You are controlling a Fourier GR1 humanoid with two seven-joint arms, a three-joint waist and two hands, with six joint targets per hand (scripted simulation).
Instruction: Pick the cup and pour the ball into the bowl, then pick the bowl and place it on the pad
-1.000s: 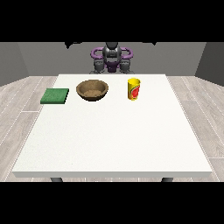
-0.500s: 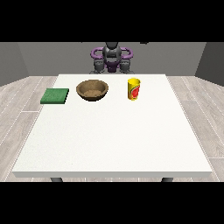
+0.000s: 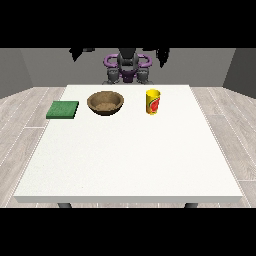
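Dark grey torso [image 3: 128, 65] with purple rings, black hands [image 3: 163, 54]
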